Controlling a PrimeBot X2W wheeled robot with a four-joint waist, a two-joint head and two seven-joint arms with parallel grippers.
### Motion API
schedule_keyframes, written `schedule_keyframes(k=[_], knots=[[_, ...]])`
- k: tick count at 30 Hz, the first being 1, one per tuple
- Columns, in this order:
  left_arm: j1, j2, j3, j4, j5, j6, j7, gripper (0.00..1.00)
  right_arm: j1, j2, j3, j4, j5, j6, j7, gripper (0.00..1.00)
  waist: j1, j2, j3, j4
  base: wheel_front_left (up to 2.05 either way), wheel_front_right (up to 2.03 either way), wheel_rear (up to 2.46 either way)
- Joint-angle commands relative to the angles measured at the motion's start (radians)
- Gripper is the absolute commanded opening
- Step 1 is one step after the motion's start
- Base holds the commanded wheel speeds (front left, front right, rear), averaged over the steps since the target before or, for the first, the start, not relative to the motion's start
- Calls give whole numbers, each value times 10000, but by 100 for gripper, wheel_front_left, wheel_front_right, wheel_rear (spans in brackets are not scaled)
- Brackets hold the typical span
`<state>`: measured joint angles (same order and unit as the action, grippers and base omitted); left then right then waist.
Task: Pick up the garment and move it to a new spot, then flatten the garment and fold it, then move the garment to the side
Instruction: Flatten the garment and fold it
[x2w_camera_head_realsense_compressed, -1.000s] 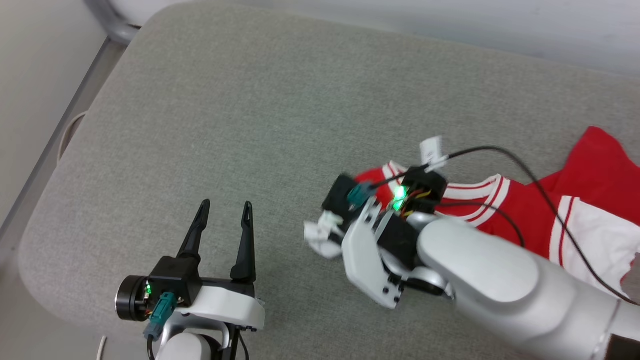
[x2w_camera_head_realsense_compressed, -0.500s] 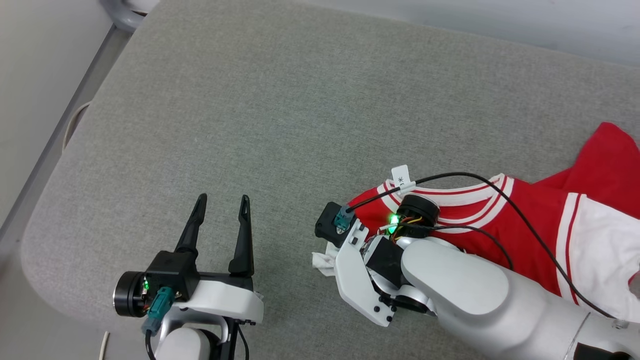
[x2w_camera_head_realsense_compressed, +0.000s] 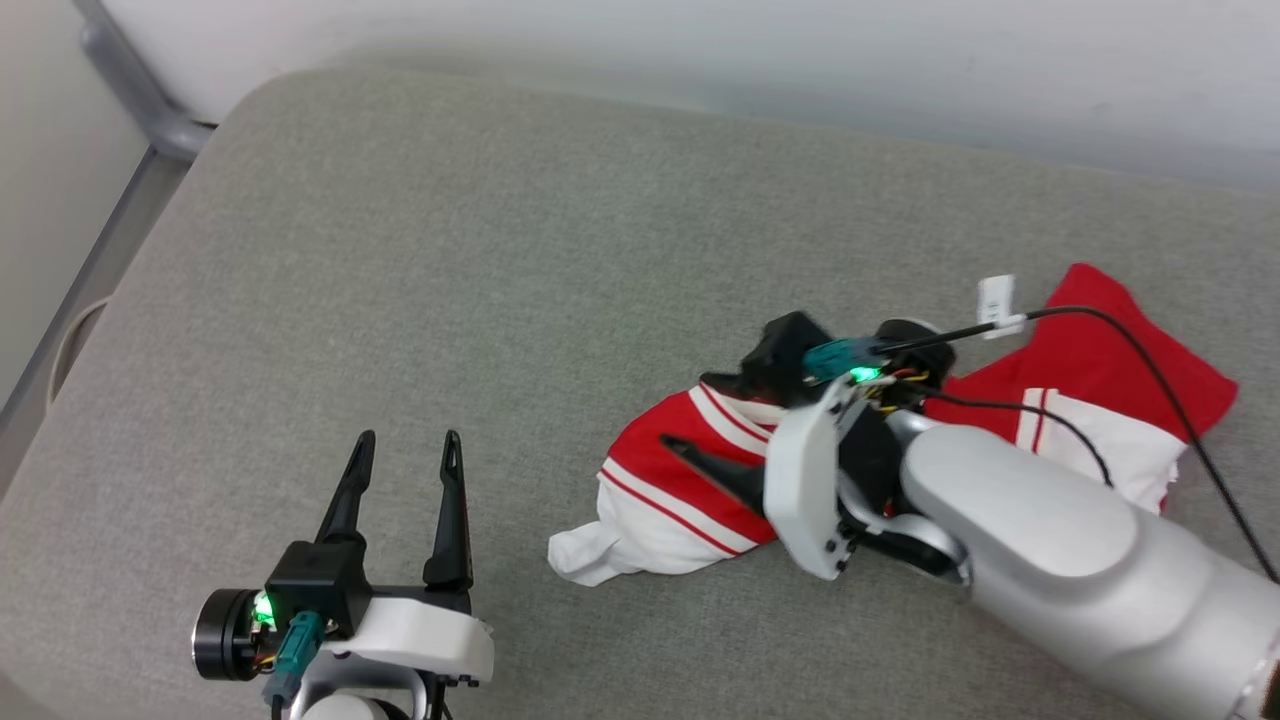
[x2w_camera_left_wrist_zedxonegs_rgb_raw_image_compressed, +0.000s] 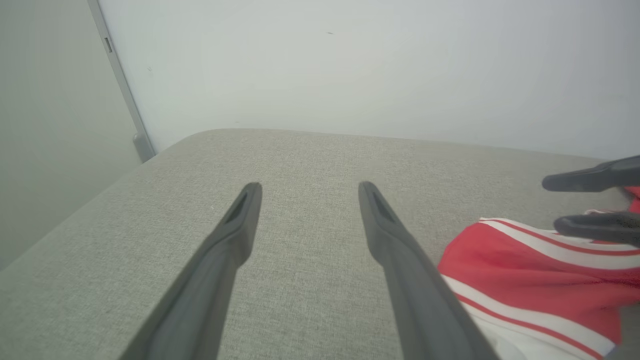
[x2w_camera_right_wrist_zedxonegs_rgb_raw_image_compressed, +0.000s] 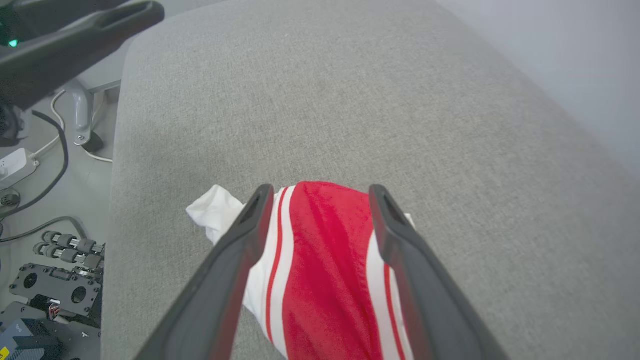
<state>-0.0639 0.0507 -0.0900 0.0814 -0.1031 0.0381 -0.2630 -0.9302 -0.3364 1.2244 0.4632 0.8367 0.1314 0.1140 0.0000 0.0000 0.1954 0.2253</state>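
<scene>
1. Left gripper (x2w_camera_head_realsense_compressed: 405, 445): nearest, at the lower left of the head view. Two dark fingers point away over bare grey fabric. Jaws wide apart, nothing between them. A green light glows at its wrist

2. Right gripper (x2w_camera_right_wrist_zedxonegs_rgb_raw_image_compressed: 321, 192): reaches in from the lower right on a pale forearm (x2w_camera_head_realsense_compressed: 1040, 540). Jaws wide apart, clamped on nothing. In its own wrist view the two fingers straddle the striped end of the shirt, with the cloth lying under and between them. In the left wrist view its fingers (x2w_camera_left_wrist_zedxonegs_rgb_raw_image_compressed: 595, 179) stand one above the other, the lower one at or just over the cloth; whether it touches cannot be told

3. Shirt (x2w_camera_head_realsense_compressed: 680, 490): red with white sleeves and red-and-white striped trim. It lies crumpled on the cushion, right of centre in the head view. A white sleeve end (x2w_camera_head_realsense_compressed: 590, 555) points toward the left gripper, apart from it. The red body runs on to the right, beyond the right arm

4. Black cable (x2w_camera_head_realsense_compressed: 940, 335) with a white tag (x2w_camera_head_realsense_compressed: 997, 298): arcs from the right wrist over the far red part of the shirt

5. Cushion (x2w_camera_head_realsense_compressed: 500, 250): grey woven cover, rounded corners, bears the shirt

6. Power strip (x2w_camera_right_wrist_zedxonegs_rgb_raw_image_compressed: 12, 167) and dark metal parts (x2w_camera_right_wrist_zedxonegs_rgb_raw_image_compressed: 50, 287): on the floor beside the cushion, seen in the right wrist view

7. Pale wall (x2w_camera_head_realsense_compressed: 700, 40): farthest, with a grey post (x2w_camera_head_realsense_compressed: 130, 95) at its left
</scene>
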Motion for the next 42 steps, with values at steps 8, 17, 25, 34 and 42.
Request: schedule_keyframes(k=[8,17,25,34,42], knots=[[582,-8,238,-138,209,-87,-26,100,693,-1526,-1927,-719,-346,-14,-712,100,0,0,-696,-732,0,0,0],[734,-8,230,-227,253,-115,-26,100,1134,-3494,-3807,-1697,-457,-16,1352,100,0,0,-763,-1014,0,0,0],[443,-8,180,-319,208,-176,-26,100,1366,-4567,-4298,-1991,-124,-14,4265,100,0,0,-347,-888,0,0,0],[-68,-9,-64,-352,-6,-146,-26,100,1733,-4089,-4416,-942,-613,-14,5854,100,0,0,640,-462,0,0,0],[-450,-8,-162,-322,-143,-72,-26,100,2234,-3679,-3686,-16,-1035,-11,6392,100,0,0,1201,-169,0,0,0]])
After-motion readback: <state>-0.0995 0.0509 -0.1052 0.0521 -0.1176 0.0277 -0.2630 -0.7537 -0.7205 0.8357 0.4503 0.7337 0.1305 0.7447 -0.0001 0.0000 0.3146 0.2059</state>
